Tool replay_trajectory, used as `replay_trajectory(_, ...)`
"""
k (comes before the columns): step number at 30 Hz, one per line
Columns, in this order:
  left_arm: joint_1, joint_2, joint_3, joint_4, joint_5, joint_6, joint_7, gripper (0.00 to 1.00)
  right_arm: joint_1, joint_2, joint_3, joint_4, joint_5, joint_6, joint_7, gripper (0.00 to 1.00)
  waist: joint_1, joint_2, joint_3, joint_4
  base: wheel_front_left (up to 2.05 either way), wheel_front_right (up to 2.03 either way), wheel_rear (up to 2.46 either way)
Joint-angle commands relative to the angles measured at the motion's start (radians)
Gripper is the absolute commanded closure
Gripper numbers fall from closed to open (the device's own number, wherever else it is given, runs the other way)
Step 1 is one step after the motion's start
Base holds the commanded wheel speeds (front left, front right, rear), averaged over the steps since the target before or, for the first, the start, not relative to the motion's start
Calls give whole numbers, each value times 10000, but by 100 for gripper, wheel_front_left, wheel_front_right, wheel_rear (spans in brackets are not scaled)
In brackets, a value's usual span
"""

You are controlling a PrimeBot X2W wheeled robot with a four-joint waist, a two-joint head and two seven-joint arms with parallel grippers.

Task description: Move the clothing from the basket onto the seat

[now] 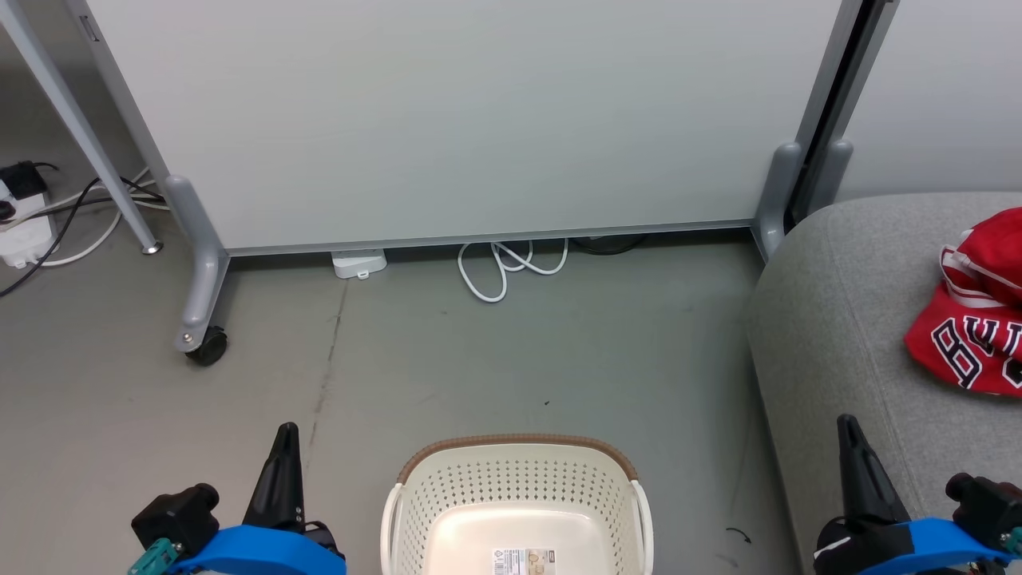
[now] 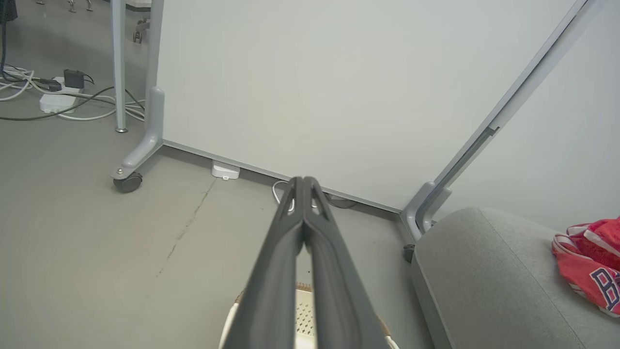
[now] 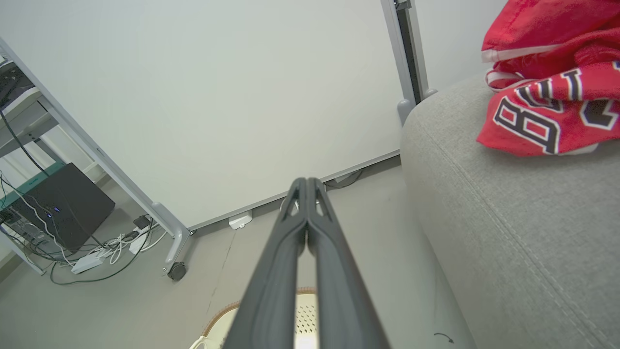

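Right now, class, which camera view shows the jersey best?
The right wrist view: the jersey is close and large, with its black letters clear, lying on the seat. The head view cuts it at the right edge; the left wrist view shows a small corner.

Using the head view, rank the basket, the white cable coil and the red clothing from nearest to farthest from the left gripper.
1. basket, just to the right of the left gripper, at the bottom edge.
2. white cable coil, farther ahead, under the partition.
3. clothing, far right on the seat.
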Motion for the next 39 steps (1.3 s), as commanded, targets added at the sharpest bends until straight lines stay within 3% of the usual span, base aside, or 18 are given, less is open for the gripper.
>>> replay_trajectory(1, -321, 20, 117, -198, -304, -18, 67, 100, -284, -42, -23, -181, 352, 1, 57, 100, 0, 0, 1, -6, 0, 0, 0)
replay_trajectory(39, -660, -63, 982, -553, -5784, -58, 1475, 100, -711, -65, -141, -227, 5974, 3, 1474, 100, 0, 0, 36, -306, 0, 0, 0)
